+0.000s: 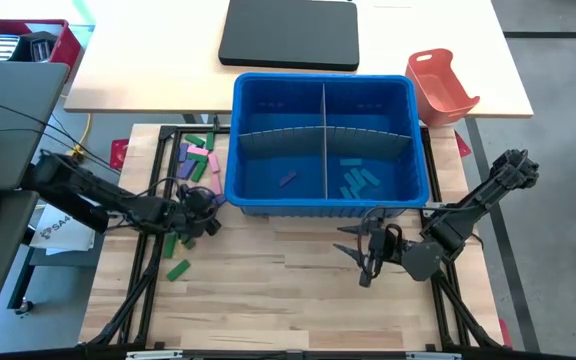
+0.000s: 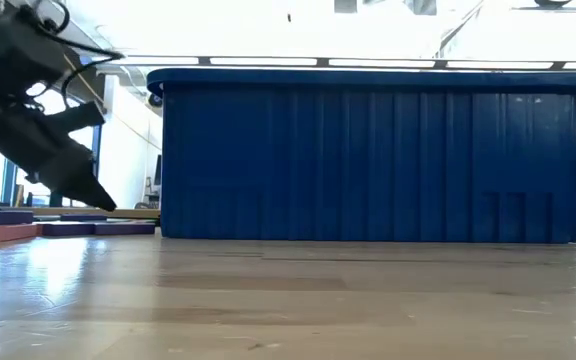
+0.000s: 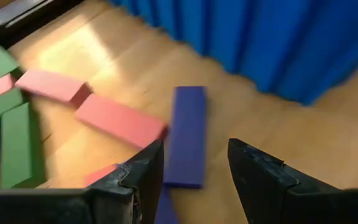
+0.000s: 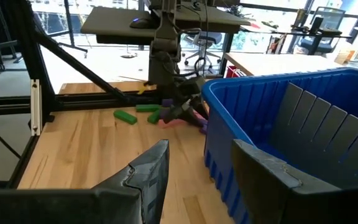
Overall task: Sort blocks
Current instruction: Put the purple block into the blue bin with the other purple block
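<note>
Green, pink and purple blocks [image 1: 196,158] lie flat on the wooden table left of the blue bin [image 1: 268,95]. A green block [image 1: 178,269] lies apart, nearer the front. My left gripper [image 1: 198,208] is open, low over these blocks by the bin's near left corner. In the left wrist view its fingers [image 3: 194,168] stand on either side of the near end of a purple block [image 3: 185,127], with pink blocks [image 3: 120,119] and green ones [image 3: 14,143] beside it. My right gripper [image 1: 363,252] is open and empty in front of the bin's near right part.
The bin has a grey divider [image 1: 324,135]. A purple block [image 1: 286,179] lies in its near left compartment and several teal-blue ones [image 1: 360,180] in its near right one. An orange-red tray [image 1: 440,85] and a black case [image 1: 290,35] are on the far table.
</note>
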Tool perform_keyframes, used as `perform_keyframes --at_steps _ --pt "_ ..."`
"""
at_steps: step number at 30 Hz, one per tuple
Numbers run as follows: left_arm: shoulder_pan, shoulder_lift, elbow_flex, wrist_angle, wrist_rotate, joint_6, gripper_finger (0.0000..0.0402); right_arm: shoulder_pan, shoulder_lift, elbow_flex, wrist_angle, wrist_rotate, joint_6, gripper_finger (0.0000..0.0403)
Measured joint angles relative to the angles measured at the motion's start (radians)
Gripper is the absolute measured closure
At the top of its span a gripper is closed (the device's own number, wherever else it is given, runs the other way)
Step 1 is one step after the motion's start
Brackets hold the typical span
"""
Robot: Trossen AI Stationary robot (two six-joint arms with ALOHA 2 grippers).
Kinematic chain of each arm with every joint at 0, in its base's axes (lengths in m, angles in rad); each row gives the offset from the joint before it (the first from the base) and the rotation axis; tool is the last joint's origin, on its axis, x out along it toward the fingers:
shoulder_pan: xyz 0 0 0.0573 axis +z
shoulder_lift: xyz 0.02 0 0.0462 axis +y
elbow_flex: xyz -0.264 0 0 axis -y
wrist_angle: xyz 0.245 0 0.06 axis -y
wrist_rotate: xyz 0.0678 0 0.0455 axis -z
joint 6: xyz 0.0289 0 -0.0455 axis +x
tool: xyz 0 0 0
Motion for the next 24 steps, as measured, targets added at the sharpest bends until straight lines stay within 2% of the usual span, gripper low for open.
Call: perform_keyframes --at_steps 13,24 --pt "0.201 0.005 -0.019 0.125 0.180 0.176 0.0232 -0.005 0.000 0.000 0.000 0.004 0.001 0.0234" --pt "0.269 0.090 -0.018 0.179 0.281 0.252 0.0232 -0.005 0.000 0.000 -0.014 0.004 0.006 0.0234"
